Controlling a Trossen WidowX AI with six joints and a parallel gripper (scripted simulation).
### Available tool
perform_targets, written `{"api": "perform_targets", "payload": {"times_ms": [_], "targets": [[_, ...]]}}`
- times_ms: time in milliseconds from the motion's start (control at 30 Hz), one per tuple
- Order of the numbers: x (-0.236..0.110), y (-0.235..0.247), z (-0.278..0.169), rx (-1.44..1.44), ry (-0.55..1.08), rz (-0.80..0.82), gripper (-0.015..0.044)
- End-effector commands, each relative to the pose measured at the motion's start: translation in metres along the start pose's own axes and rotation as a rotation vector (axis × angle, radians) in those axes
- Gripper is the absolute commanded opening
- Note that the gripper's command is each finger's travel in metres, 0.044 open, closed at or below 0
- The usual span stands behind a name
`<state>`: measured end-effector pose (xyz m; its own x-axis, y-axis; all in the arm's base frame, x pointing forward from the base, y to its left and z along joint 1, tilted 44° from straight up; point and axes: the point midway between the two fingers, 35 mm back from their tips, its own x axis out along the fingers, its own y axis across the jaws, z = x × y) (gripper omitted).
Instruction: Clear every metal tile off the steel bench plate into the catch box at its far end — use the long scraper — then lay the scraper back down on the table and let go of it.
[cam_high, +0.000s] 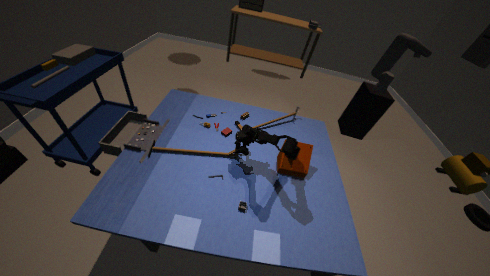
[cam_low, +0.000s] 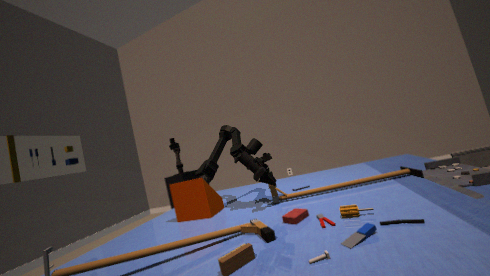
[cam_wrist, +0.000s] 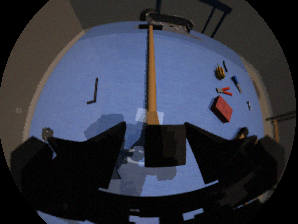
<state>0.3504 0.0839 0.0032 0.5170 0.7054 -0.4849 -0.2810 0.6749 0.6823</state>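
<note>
The long scraper (cam_high: 192, 151) (cam_low: 345, 185) (cam_wrist: 152, 75) lies on the blue table. Its wooden handle runs from the arm to its dark blade beside the near edge of the steel bench plate (cam_high: 157, 136). Several small metal tiles (cam_high: 145, 133) (cam_low: 456, 168) lie scattered on the plate. The catch box (cam_high: 111, 146) adjoins the plate's far end; its inside is hard to make out. My gripper (cam_high: 239, 154) (cam_low: 274, 187) (cam_wrist: 155, 125) is open, low over the handle's near end. Its fingers stand on either side of the upright dark grip block (cam_wrist: 165, 145), with gaps showing in the wrist view.
A second wooden-handled tool (cam_high: 275, 121) (cam_low: 150, 251) lies to one side. A red block (cam_high: 226, 131) (cam_low: 295, 216) (cam_wrist: 221, 109), red pliers (cam_low: 326, 220) (cam_wrist: 224, 91) and a yellow-handled tool (cam_low: 349, 211) (cam_wrist: 220, 72) lie on that side too. A dark L-shaped tool (cam_high: 216, 176) (cam_wrist: 95, 91) lies on the other side.
</note>
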Motion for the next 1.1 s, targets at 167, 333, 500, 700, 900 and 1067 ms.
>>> {"api": "perform_targets", "payload": {"times_ms": [167,333,500,700,900,1067], "targets": [[-0.001,0.0,0.0,0.0,0.001,0.0,0.0177],[-0.001,0.0,0.0,0.0,0.001,0.0,0.0085],[-0.001,0.0,0.0,0.0,0.001,0.0,0.0052],[-0.002,0.0,0.001,0.0,0.0,-0.001,0.0],[-0.002,-0.004,0.001,0.005,0.0,-0.006,0.0],[-0.002,-0.011,0.002,0.013,0.0,-0.014,0.0]]}}
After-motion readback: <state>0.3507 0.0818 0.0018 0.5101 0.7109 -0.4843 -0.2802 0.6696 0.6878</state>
